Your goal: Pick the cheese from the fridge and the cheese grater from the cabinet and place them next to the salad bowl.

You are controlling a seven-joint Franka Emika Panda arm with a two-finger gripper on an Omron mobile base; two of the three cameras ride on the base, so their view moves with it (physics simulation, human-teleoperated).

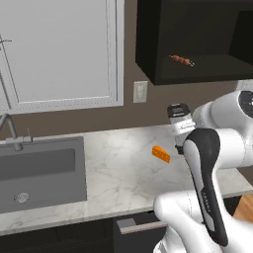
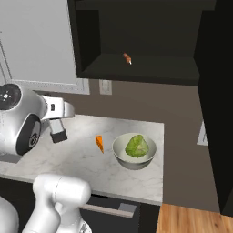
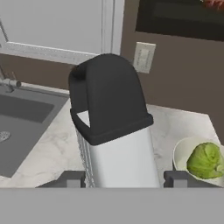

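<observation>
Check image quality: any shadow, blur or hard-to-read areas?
Left base view: even light, the arm hides part of the cheese grater. Right base view: cabinet interior very dark, skewer tiny. Hand view: grater close-up, soft edges; salad bowl cropped at the edge.

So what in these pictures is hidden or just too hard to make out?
- Cheese grater, hand view: its base is cut off by the bottom edge, so whether the gripper actually clamps it is unclear.
- Salad bowl, hand view: cut off by the right edge.
- Skewer in the cabinet: too small for detail.
- Sink, left base view: cut off at the left edge.
</observation>
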